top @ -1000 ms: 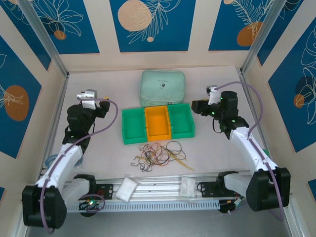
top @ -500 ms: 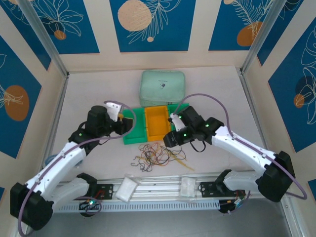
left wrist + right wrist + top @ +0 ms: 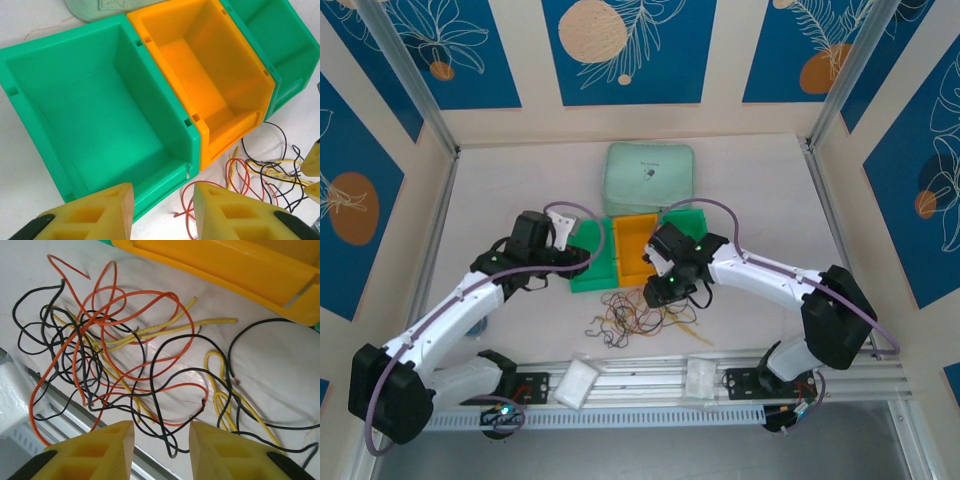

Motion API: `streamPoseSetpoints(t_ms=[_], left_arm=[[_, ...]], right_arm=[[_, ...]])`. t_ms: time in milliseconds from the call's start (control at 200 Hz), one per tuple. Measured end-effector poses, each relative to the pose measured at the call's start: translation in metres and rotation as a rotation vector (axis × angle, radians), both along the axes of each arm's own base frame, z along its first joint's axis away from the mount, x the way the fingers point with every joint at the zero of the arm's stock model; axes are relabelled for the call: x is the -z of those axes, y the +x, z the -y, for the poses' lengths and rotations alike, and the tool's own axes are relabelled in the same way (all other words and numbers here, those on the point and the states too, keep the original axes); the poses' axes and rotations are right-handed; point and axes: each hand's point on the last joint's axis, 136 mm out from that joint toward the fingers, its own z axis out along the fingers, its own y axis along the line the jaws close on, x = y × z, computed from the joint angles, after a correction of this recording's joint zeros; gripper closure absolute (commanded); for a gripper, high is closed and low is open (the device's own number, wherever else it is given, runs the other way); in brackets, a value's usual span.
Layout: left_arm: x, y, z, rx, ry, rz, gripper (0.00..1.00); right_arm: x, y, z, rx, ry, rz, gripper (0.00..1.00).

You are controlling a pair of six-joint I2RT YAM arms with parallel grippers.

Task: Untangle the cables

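The cables [image 3: 640, 315] lie in one tangled heap of orange, black and yellow loops on the table, just in front of the bins. In the right wrist view the cables [image 3: 125, 350] spread out under my right gripper [image 3: 161, 440], which is open above the heap's near edge with nothing between its fingers. From above, my right gripper [image 3: 662, 292] hovers over the heap's upper right. My left gripper [image 3: 162, 200] is open over the front wall of the left green bin [image 3: 95, 115], with an orange cable end [image 3: 192, 210] on the table below. Seen from the top camera, the left gripper [image 3: 582, 260] sits at that bin.
Three bins stand in a row: left green bin [image 3: 588, 262], orange bin [image 3: 636, 240], right green bin [image 3: 692, 225]. A mint pouch [image 3: 650, 178] lies behind them. The metal rail [image 3: 640, 378] with two white pads [image 3: 578, 380] runs along the table's near edge, close to the cables.
Both arms have swung in from the sides to the middle. The left gripper came to the left green bin, the right gripper came down over the cable heap. The cables have not moved.
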Motion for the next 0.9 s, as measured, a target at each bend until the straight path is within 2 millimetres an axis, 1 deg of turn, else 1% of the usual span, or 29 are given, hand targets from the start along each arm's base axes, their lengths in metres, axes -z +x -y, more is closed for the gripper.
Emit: streamPoseSetpoints(t_ms=[175, 455, 545, 635, 705, 810, 900], left_arm=[[-0.002, -0.006, -0.002, 0.002, -0.001, -0.007, 0.67], [-0.004, -0.014, 0.005, 0.029, -0.048, -0.041, 0.68], [-0.005, -0.015, 0.007, 0.036, -0.058, -0.046, 0.68], [-0.007, -0.017, 0.008, 0.044, -0.067, -0.046, 0.69], [-0.008, -0.018, 0.009, 0.049, -0.072, -0.044, 0.7], [-0.009, -0.019, 0.01, 0.057, -0.077, -0.046, 0.72], [-0.012, -0.019, 0.012, 0.066, -0.084, -0.042, 0.74]], right_arm=[[0.002, -0.003, -0.002, -0.01, -0.003, -0.008, 0.67], [0.008, -0.004, -0.003, -0.013, -0.016, -0.026, 0.67], [0.012, -0.005, -0.004, -0.02, -0.026, -0.04, 0.74], [0.015, -0.005, -0.005, -0.023, -0.03, -0.052, 0.86], [0.015, -0.005, -0.006, -0.027, -0.031, -0.055, 0.93], [0.008, -0.002, -0.009, -0.028, -0.024, -0.048, 0.96], [-0.006, 0.003, -0.014, -0.028, -0.006, -0.025, 0.96]])
